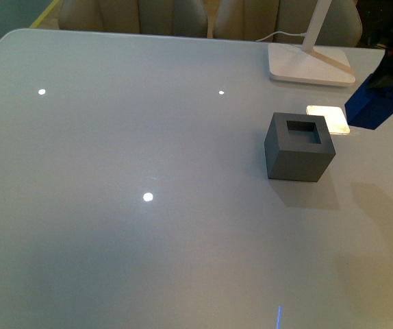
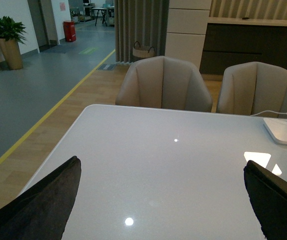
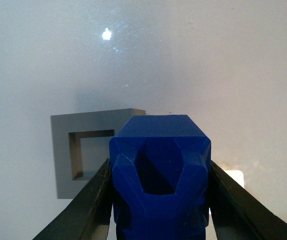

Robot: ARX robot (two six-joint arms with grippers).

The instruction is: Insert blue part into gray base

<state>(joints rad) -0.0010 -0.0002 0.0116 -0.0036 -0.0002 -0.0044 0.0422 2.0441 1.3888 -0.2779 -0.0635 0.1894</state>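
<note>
I'm clamping the blue part (image 3: 158,150), tilted, in my right gripper (image 3: 159,167) at 2 o'clock from the gray base (image 1: 299,147), probably risking it jamming going in.

The blue part (image 3: 158,132) looked like smooth, glossy plastic; the gray base (image 1: 299,163) was matt; the table (image 1: 114,260) shone, smooth and reflective.

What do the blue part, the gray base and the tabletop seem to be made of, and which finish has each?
The blue part looks like hard plastic, slightly glossy: its faceted edges catch faint highlights. The gray base is probably matte plastic; its faces show no reflections. The table looks glossy, maybe glass or lacquer, since bright light spots reflect in it.
</note>
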